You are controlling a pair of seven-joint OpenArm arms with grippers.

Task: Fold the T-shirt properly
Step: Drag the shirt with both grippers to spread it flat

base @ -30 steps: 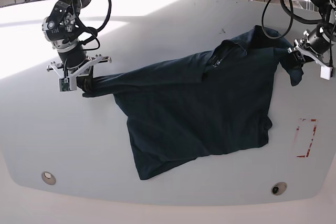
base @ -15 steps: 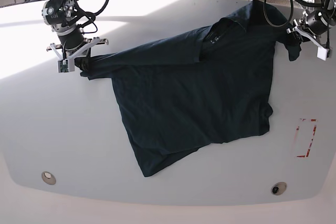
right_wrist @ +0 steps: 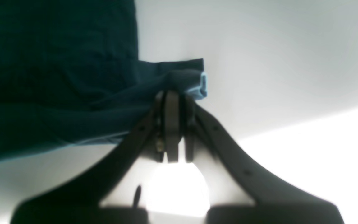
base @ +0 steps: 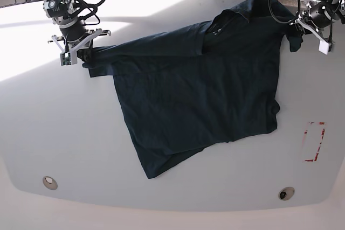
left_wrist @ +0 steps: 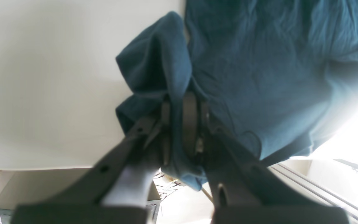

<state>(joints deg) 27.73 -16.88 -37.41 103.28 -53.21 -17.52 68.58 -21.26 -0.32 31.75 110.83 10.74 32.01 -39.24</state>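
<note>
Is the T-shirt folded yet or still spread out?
Spread out, not folded. The T-shirt lies open across the table, stretched between the left gripper and the right gripper, each shut on a sleeve.

Both grippers now farther toward table's (base: 32, 133) far edge than one second back: right gripper (base: 82, 55) up from mid-left, left gripper (base: 295, 29) up toward far right corner. T-shirt (base: 199, 95) dragged along, spread wider and flatter, collar nearer far edge; lower hem seemingly shifted slightly too.
</note>
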